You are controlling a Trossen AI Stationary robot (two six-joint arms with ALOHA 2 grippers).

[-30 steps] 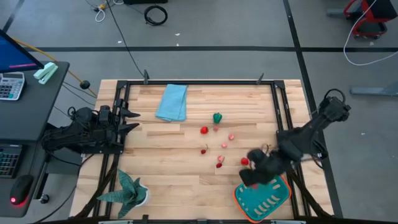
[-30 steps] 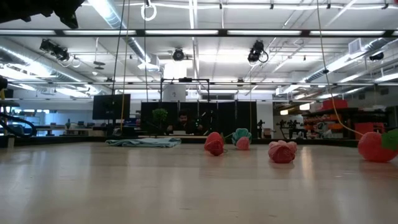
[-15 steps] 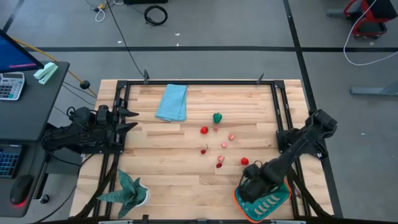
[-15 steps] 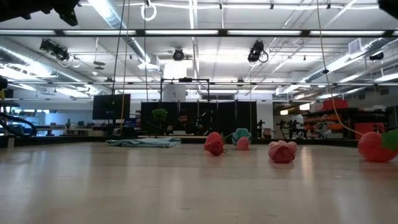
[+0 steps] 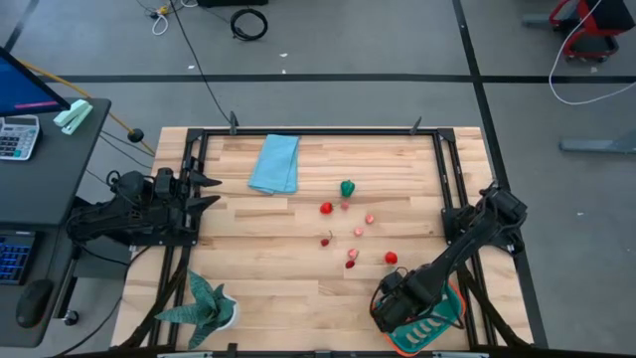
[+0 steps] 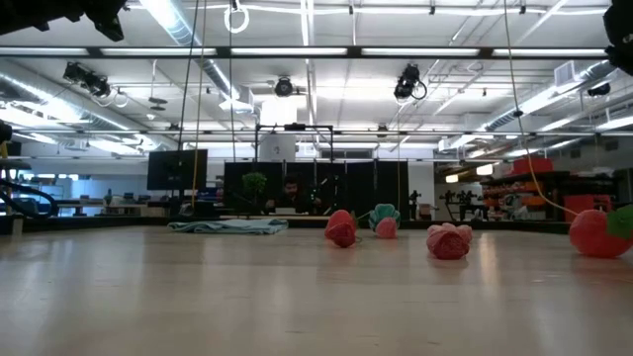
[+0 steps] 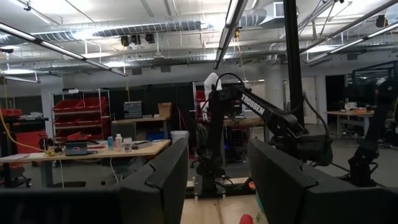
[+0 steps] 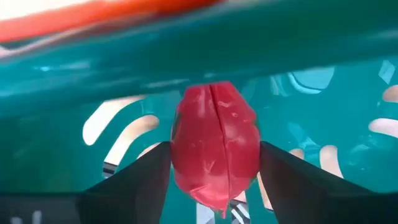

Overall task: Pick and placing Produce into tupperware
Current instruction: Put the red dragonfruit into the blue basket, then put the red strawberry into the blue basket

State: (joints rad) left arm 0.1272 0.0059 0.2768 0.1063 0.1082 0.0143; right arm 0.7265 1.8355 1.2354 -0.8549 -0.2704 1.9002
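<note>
Since a moment ago, only the right arm has moved, dropping down into the tupperware [image 5: 429, 320].

Going left to right: the left gripper [image 5: 211, 191] waits above the table, just inside its left edge, fingers apart, holding nothing. Small red and pink produce [image 5: 326, 208] lies loose mid-table, near one green piece [image 5: 347, 187]. The right gripper [image 8: 214, 180] is inside the tub with a red fruit [image 8: 214, 146] between its fingers. I can't tell if it has let go.

These toys look light, hard and slippery, so pinch them across the fat middle.
</note>
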